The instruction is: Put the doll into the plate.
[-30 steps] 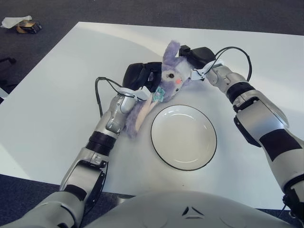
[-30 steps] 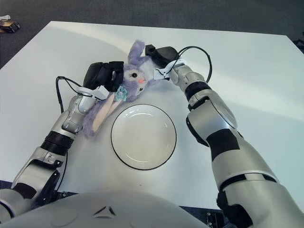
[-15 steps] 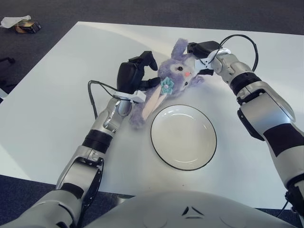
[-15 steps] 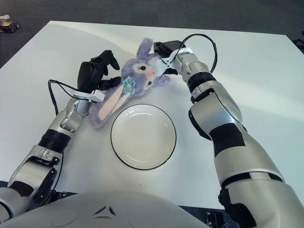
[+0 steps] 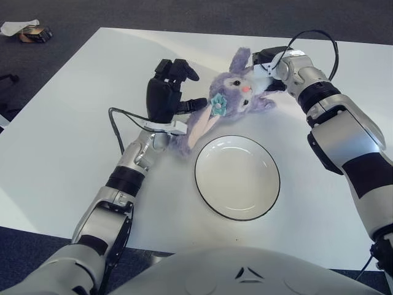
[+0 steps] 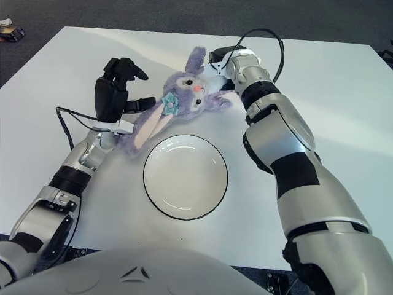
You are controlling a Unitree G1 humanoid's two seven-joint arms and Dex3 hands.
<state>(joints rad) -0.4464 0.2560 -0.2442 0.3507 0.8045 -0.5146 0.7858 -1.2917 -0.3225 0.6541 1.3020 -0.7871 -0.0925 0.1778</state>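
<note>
1. Right hand (image 5: 265,61): at the far side of the doll's head, fingers closed on the plush beside the upright arm. Judged purpose: to carry the body end and steer it toward the dish. Only part of the hand shows; the rest is hidden behind the body and wrist.

2. Left hand (image 5: 167,92): raised, just left of the doll, fingers (image 5: 179,69) spread and holding nothing. One lower digit reaches toward the drooping ears; whether it touches cannot be told. Judged purpose: it stands clear so that the right hand alone has the toy.

3. Doll (image 5: 230,101): purple plush rabbit with a teal flower at the ear base and a pink nose. Face up and turned toward the camera, one arm upright, the ears, pink-lined, hanging down and left. Its long ears trail toward the left forearm and appear to lie on the table. It is beyond the dish's far rim, not in it; no part lies over the bowl.

4. Plate (image 5: 212,203): white, with a dark rim line, empty, flat on the table, nearer the robot than the doll. It is between the two forearms, an open target.

5. Table (image 5: 67,129): white top, bearing the plate.

6. Status, judged: the toy is held at one end only, so the limp head and ears may drag or snag on the rim during transfer.
</note>
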